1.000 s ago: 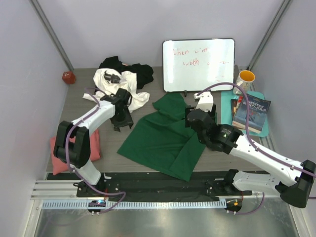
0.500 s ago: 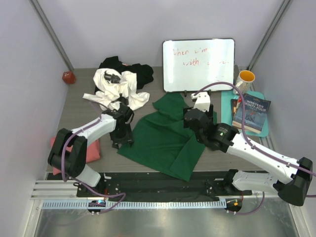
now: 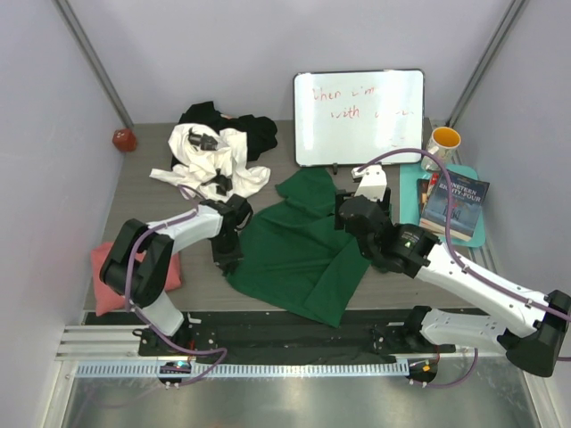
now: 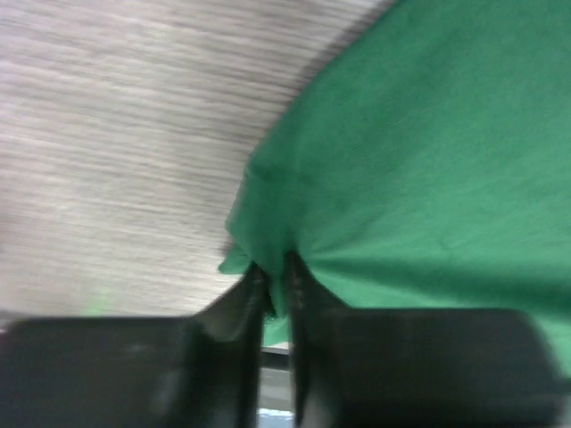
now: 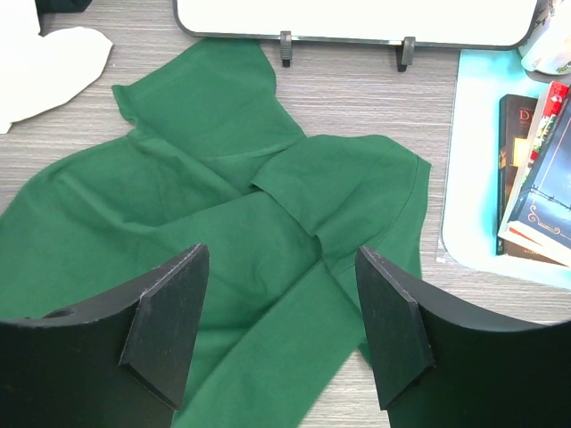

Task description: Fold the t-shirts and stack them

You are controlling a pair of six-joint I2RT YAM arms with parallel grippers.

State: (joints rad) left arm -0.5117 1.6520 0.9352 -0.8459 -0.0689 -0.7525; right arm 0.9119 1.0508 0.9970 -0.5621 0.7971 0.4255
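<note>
The dark green t-shirt [image 3: 299, 245] lies spread but rumpled in the middle of the table [image 3: 143, 196], with one sleeve folded over on the side nearest the whiteboard [image 3: 359, 116]. It is soft, light cloth that will drape, stretch and slide easily on the wood (nothing in it can break). I judge it is best taken by a hem or corner, pinched low, with a second hold on the opposite edge to keep it flat. My left gripper [image 4: 275, 294] is at the shirt's left edge, and the left wrist view shows its two fingers [image 4: 303, 308] closed to a thin slit with a fold of green cloth bunched between them. The left arm is bent low, with the wrist pointing down at the table. My right gripper [image 5: 281, 259] hangs above the shirt's far right part, fingers spread wide and holding nothing, its arm reaching forward from the base. The white tee [image 3: 210, 160] and black tee [image 3: 254, 132] lie heaped at the back left. The salmon pink tee [image 3: 134, 267] lies neatly folded at the near-left edge.
</note>
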